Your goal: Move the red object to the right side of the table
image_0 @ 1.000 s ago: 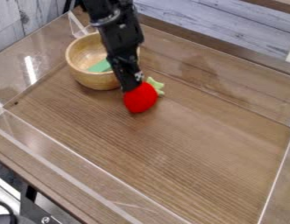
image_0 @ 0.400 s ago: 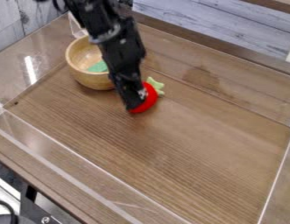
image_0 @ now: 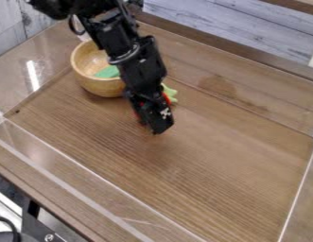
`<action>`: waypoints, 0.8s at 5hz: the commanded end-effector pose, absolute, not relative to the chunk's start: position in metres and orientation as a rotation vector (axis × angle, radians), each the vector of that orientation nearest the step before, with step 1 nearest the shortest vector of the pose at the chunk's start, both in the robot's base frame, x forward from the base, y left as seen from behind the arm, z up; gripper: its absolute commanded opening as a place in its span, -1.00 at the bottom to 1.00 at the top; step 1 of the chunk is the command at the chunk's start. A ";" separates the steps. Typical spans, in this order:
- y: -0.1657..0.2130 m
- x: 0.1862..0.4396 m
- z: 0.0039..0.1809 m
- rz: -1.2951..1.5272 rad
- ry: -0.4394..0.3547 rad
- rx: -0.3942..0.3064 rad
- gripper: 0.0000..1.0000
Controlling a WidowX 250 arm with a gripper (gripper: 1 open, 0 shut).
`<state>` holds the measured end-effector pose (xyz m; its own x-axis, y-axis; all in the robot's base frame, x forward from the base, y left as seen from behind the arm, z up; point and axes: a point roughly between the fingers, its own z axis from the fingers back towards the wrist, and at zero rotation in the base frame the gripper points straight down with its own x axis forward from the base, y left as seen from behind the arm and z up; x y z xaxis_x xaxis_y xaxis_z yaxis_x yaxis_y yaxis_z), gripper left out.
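Observation:
The red object (image_0: 163, 121) is a small strawberry-like toy with a green leafy top (image_0: 171, 94). It lies on the wooden table (image_0: 209, 180) just right of the bowl, and only slivers of red show. My gripper (image_0: 153, 114) points steeply down, right on top of it, and its black fingers cover most of the toy. The fingers hide their own gap, so I cannot tell how the jaws stand or whether they hold the toy.
A yellow bowl (image_0: 91, 74) with something green inside stands at the back left, close behind the arm. A clear raised wall (image_0: 20, 132) runs around the table's edges. Bare wood stretches to the right and front.
The arm has come down and shifted slightly right and toward the front. The red toy, plainly visible a second ago, is now mostly covered by the gripper.

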<state>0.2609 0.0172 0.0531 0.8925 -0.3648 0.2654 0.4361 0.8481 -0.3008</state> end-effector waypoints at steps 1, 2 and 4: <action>0.027 0.273 0.065 -0.485 -0.223 -0.349 -1.00; 0.017 0.264 0.062 -0.397 -0.180 -0.379 -1.00; 0.001 0.261 0.050 -0.178 -0.074 -0.404 -1.00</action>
